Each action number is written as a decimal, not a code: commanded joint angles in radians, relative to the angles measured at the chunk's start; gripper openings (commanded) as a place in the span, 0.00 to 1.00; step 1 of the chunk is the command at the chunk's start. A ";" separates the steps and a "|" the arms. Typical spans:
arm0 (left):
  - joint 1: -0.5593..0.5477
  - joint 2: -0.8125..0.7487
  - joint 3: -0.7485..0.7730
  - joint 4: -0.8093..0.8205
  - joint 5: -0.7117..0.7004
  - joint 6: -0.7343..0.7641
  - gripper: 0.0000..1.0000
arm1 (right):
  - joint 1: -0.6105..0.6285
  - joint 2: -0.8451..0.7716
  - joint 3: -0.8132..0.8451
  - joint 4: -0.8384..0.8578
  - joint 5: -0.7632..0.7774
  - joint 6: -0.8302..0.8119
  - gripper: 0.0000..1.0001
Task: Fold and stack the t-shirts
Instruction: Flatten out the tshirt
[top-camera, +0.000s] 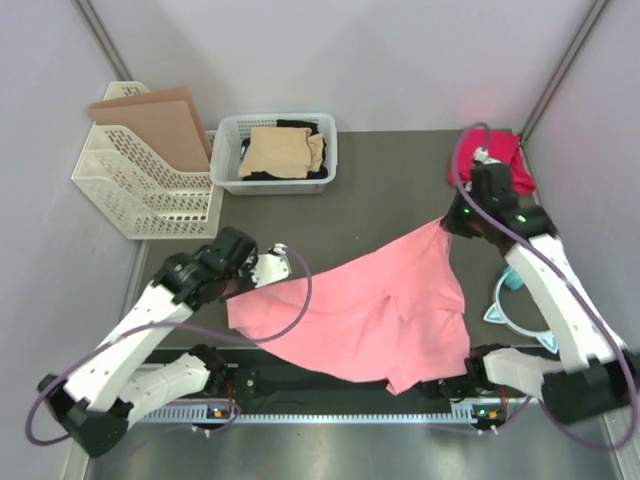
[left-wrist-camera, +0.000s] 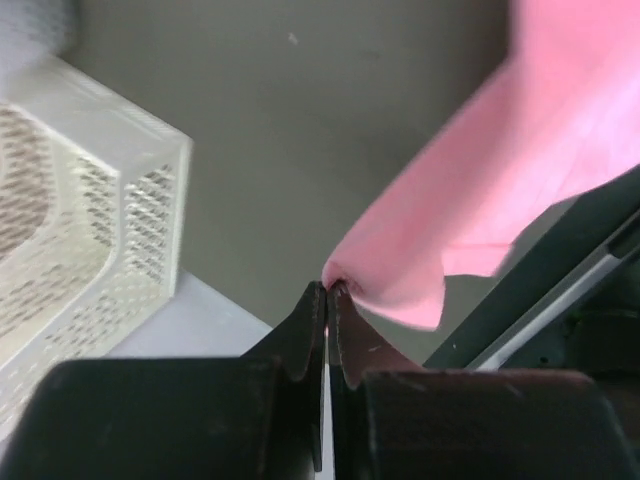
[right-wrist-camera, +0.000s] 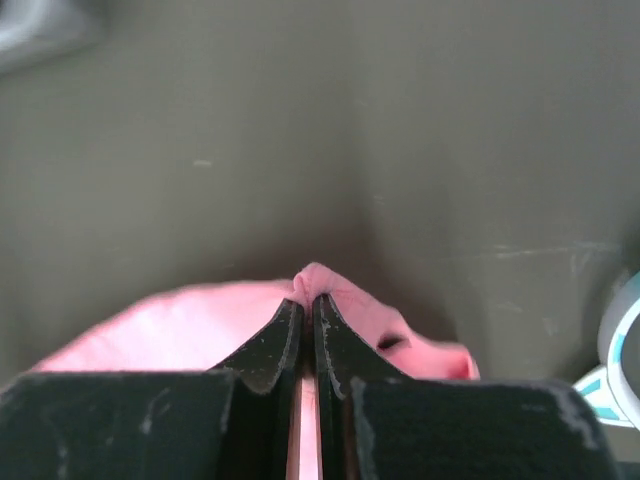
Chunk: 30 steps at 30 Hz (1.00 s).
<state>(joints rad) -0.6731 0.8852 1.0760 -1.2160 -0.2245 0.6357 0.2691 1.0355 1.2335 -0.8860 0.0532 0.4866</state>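
A salmon pink t-shirt (top-camera: 370, 315) hangs stretched between both arms above the dark table, its lower part trailing over the near edge. My left gripper (top-camera: 262, 268) is shut on the shirt's left corner; the left wrist view shows the pink t-shirt (left-wrist-camera: 480, 190) pinched at the left gripper's (left-wrist-camera: 328, 288) tips. My right gripper (top-camera: 450, 222) is shut on the upper right corner, and a small fold of the pink t-shirt (right-wrist-camera: 180, 325) pokes out between the right gripper's (right-wrist-camera: 308, 298) tips. A magenta-red t-shirt (top-camera: 500, 155) lies bunched at the back right. Tan and black t-shirts (top-camera: 283, 152) fill the white basket (top-camera: 228, 150).
A white file rack (top-camera: 140, 190) with a brown folder stands at the back left. A teal cat-ear headband (top-camera: 510, 305) lies on the table under the right arm. The white basket's corner (left-wrist-camera: 120, 230) is close to the left gripper.
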 joint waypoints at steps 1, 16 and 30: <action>0.218 0.173 -0.142 0.398 0.058 0.200 0.00 | -0.034 0.193 -0.019 0.254 0.151 0.021 0.00; 0.557 0.917 0.335 0.546 0.267 0.101 0.43 | -0.053 0.584 0.069 0.426 0.149 -0.023 0.00; 0.558 0.494 -0.077 0.559 0.310 0.237 0.75 | -0.015 0.471 0.042 0.306 0.350 -0.031 0.68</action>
<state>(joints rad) -0.1173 1.4345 1.1286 -0.6643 0.0586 0.7937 0.2344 1.6730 1.3449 -0.5652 0.3408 0.4488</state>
